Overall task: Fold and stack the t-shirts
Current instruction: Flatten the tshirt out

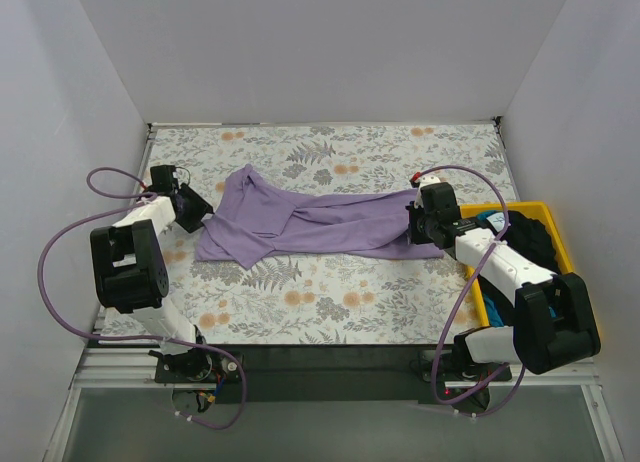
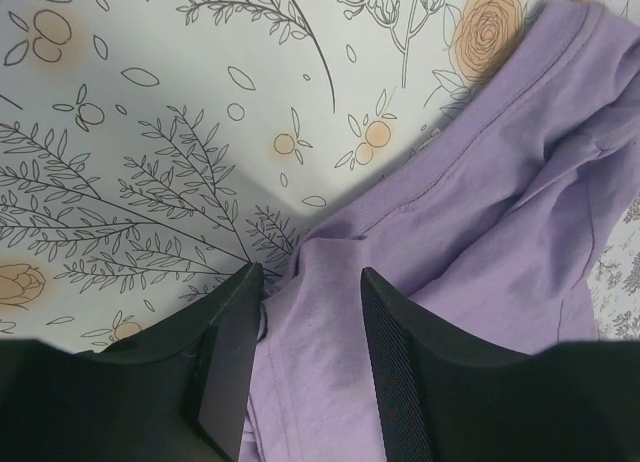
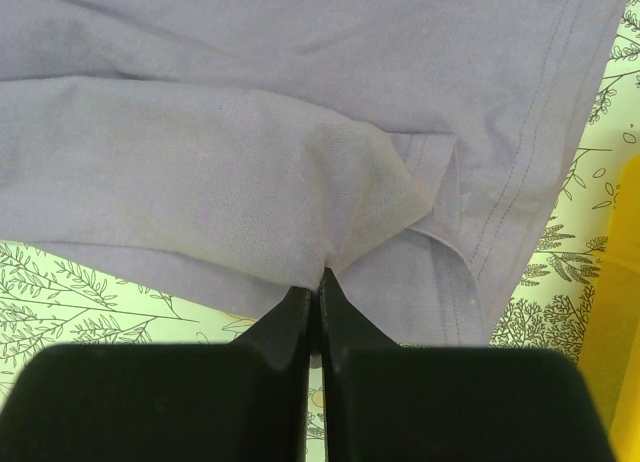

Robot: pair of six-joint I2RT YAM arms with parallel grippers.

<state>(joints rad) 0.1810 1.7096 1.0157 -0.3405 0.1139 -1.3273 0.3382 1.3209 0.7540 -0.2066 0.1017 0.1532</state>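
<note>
The lavender t-shirt [image 1: 310,222] lies rumpled across the middle of the floral table, stretched left to right. My left gripper [image 1: 195,207] is at its left end, open, with a fold of the lavender t-shirt [image 2: 470,212] between its fingers [image 2: 395,362]. My right gripper [image 1: 415,222] is at the shirt's right end, shut on a pinch of the lavender t-shirt [image 3: 250,152] near its hem. A bright blue t-shirt [image 1: 492,222] and a black t-shirt [image 1: 530,240] lie bunched in the yellow tray.
The yellow tray [image 1: 555,222] stands at the right edge of the table, close behind my right arm; its side shows in the right wrist view [image 3: 615,312]. White walls enclose the table on three sides.
</note>
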